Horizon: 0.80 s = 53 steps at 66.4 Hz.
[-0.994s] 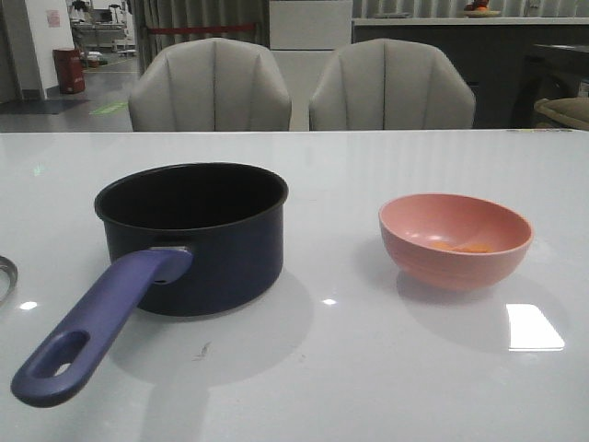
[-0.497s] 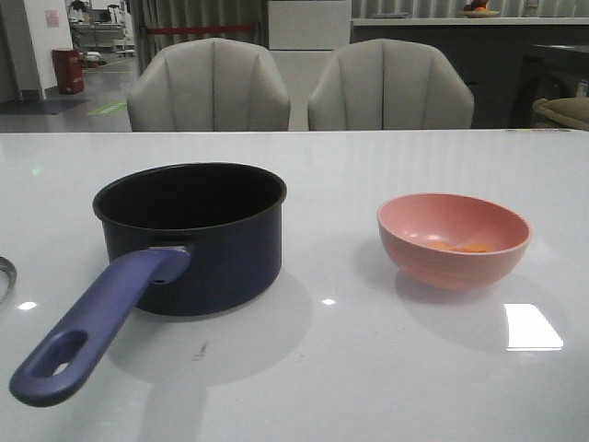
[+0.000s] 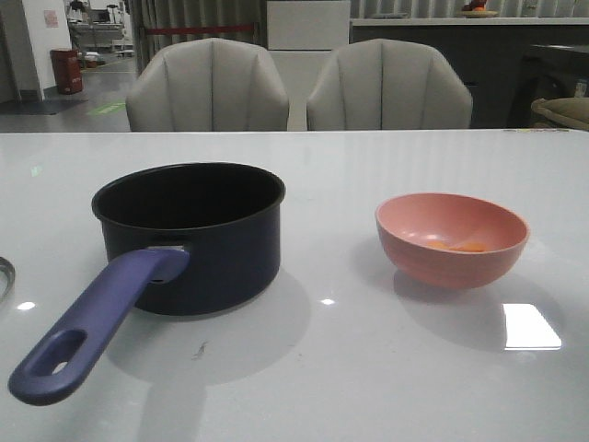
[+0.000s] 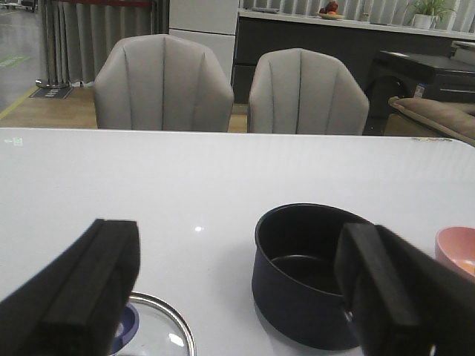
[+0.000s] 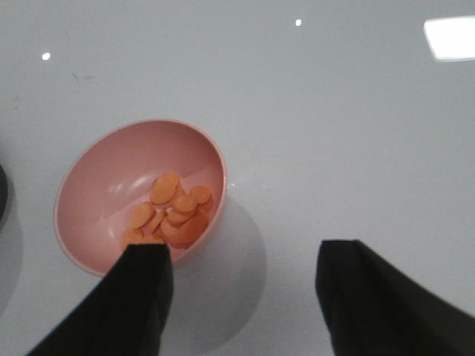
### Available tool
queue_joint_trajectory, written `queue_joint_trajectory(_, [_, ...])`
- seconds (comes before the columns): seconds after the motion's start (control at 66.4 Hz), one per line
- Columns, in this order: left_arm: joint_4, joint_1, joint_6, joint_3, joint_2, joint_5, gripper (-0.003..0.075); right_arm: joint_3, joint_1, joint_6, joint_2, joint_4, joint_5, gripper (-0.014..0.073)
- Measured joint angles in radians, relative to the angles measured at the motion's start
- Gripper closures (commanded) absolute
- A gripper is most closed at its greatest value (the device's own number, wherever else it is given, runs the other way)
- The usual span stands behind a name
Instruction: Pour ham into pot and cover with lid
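The dark navy pot (image 3: pixel 189 235) stands on the white table at the left, its purple-blue handle (image 3: pixel 92 322) pointing to the near left. It also shows in the left wrist view (image 4: pixel 297 289), and its black inside holds nothing. The ham (image 3: pixel 465 246) is several thin orange bits in the pink bowl (image 3: pixel 451 241) at the right. The glass lid (image 4: pixel 159 334) with its purple-blue knob (image 4: pixel 126 326) lies flat to the left of the pot. My left gripper (image 4: pixel 241 259) is open, above the lid and pot. My right gripper (image 5: pixel 245 259) is open beside the bowl (image 5: pixel 111 178), above the ham (image 5: pixel 171 211).
Only the lid's steel rim (image 3: pixel 5 272) shows at the left edge of the front view. Two grey chairs (image 3: pixel 207 87) stand behind the table's far edge. The pink bowl's rim (image 4: pixel 456 248) sits just right of the pot in the left wrist view.
The pot and the bowl sit a few pixels further left in the front view; nothing on the table has been touched or shifted relative to the rest.
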State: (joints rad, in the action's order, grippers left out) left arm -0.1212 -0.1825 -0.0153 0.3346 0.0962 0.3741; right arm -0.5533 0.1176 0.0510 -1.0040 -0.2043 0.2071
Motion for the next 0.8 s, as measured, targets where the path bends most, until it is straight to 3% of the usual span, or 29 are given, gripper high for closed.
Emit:
queue_joint_trajectory(0.467, [0.000, 0.000, 0.000, 0.000, 0.000, 0.000, 0.0148, -0.387, 0.000, 0.000, -0.621, -0.053, 0.125, 0.0073])
queue_joint_trajectory(0.572, [0.000, 0.000, 0.000, 0.000, 0.000, 0.000, 0.0148, -0.439, 0.008, 0.000, -0.697, -0.053, 0.137, 0.0179])
queue_joint_trajectory(0.723, [0.000, 0.000, 0.000, -0.002, 0.000, 0.000, 0.0148, -0.490, 0.038, 0.000, -0.773, -0.053, 0.143, 0.0407])
queue_joint_trajectory(0.798, [0.000, 0.000, 0.000, -0.002, 0.000, 0.000, 0.0148, -0.504, 0.056, 0.000, -0.797, -0.053, 0.142, 0.0463])
